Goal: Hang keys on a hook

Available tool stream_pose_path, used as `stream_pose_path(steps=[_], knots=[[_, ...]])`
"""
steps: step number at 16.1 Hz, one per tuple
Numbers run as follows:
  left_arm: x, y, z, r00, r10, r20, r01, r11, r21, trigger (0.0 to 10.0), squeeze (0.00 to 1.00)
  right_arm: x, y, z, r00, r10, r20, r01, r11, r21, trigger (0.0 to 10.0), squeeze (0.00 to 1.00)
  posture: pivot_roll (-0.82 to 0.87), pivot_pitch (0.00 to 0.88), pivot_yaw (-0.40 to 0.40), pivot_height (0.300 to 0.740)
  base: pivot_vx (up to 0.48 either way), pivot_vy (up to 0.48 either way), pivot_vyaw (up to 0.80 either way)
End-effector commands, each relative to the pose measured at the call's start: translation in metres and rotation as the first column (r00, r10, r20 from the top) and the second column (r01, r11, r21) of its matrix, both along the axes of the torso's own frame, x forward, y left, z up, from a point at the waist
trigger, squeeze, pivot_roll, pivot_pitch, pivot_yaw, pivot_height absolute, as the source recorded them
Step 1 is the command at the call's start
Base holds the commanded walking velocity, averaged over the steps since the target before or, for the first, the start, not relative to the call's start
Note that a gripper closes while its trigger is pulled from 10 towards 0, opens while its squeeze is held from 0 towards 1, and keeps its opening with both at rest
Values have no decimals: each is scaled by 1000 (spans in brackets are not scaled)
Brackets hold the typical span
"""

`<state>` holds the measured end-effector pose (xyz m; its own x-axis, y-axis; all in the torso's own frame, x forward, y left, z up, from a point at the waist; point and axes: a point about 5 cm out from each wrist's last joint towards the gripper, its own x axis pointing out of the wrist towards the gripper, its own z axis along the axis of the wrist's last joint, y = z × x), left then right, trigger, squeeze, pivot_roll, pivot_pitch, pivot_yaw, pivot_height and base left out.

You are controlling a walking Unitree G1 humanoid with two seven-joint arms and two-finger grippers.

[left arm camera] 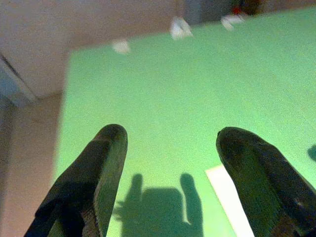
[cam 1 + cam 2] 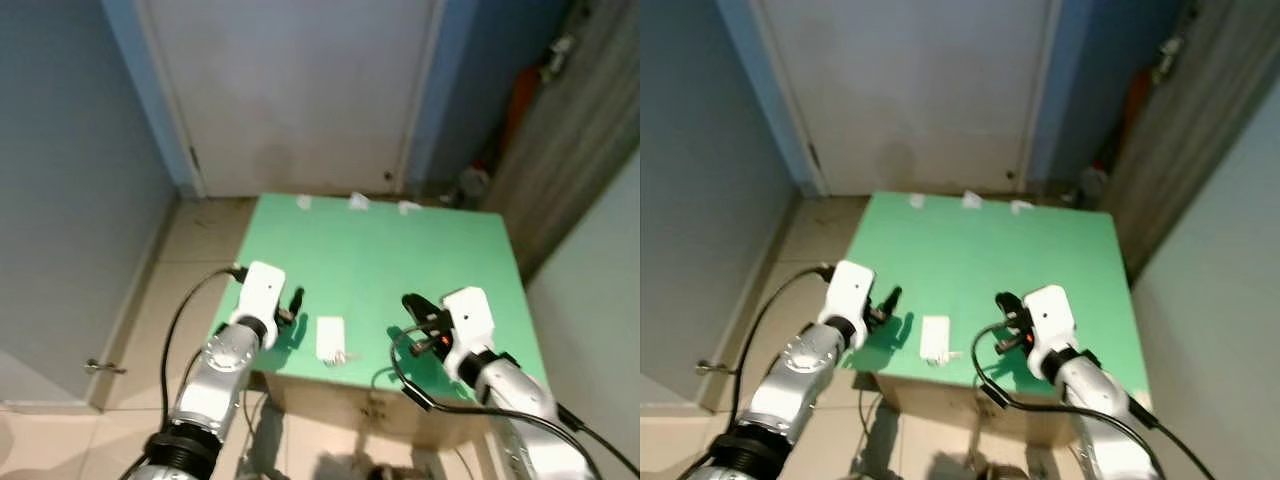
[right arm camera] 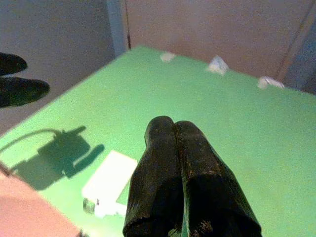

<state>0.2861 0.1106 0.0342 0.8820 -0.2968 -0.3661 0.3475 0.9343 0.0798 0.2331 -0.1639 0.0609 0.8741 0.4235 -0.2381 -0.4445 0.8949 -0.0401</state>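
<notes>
The keys [image 2: 331, 339], on a white tag, lay at the table's [image 2: 400, 250] near edge, between the grippers. The left gripper [image 2: 292, 305] hovered with fingers apart; the right gripper [image 2: 412, 305] was pressed together. Pickup had not begun; next, one gripper probably needed to descend onto the tag.

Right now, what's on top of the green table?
On the green table lies a white tag with keys near its front edge, between the left claw and right claw. Three small white scraps sit along the far edge.
</notes>
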Motion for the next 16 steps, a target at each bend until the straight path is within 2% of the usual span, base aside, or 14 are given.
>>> stream_pose_path(steps=[1,3,4,8,12,14,16], knots=[[0,-7,-6,1000,-16,-25,16,1000,9,10000,0,-3,-9,6,1000,-24,0,24,1000,1,10000,0,-286,168,-3,740,0,0,0],[-1,-15,-15,998,-51,-47,52,998,20,10000,0,-11,-17,11,999,-34,-12,33,999,-20,10000,0,-324,200,-17,740,0,0,0],[2,-18,-19,995,-77,-56,79,996,31,10000,0,-21,-24,17,999,-45,-25,44,999,-28,10000,0,-359,232,-30,740,0,0,0],[5,-16,-28,993,-63,-103,73,993,89,10000,0,-48,-35,26,997,-28,-77,23,998,-62,10000,0,-425,291,-61,740,0,0,0],[2,-20,-34,993,-55,-108,69,989,133,10000,0,-48,-42,29,993,-61,-106,54,996,-66,10000,0,-416,298,-60,740,0,0,0],[1,-20,-36,992,-61,-107,79,983,168,10000,0,-48,-39,30,992,-55,-116,49,997,-59,10000,0,-405,304,-63,740,0,0,0],[0,-21,-37,992,-65,-112,82,984,157,10000,0,-49,-37,29,991,-47,-128,41,998,-54,10000,0,-402,307,-64,740,0,0,0]])
